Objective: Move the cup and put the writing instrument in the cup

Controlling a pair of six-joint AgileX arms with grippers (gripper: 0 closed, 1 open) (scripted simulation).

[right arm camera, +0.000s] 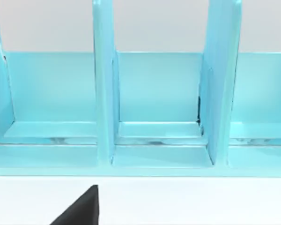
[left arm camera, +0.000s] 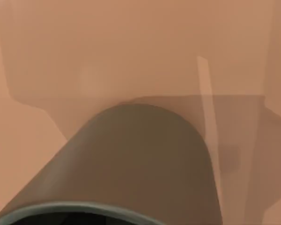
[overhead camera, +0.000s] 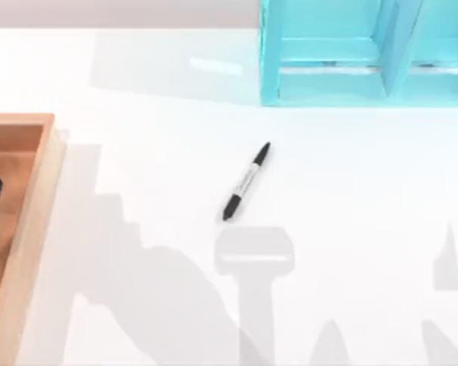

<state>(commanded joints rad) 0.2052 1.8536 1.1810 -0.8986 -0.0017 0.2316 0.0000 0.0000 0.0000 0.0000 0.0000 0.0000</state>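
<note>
While the marker (overhead camera: 246, 181) lies on the white table (overhead camera: 351, 229) from above, my left wrist view has the cup (left arm camera: 131, 159) close over the wooden tray (left arm camera: 131, 47); I cannot tell either gripper's state.

No text can be read in these pictures. The marker (overhead camera: 246, 181), lying near the middle of the top view, has some small dark print along its light barrel, but the letters are too small to make out. The cup (left arm camera: 131, 164) in the left wrist view is plain, without any label. The turquoise organizer (right arm camera: 154, 93) carries no sign or number on its walls.
</note>
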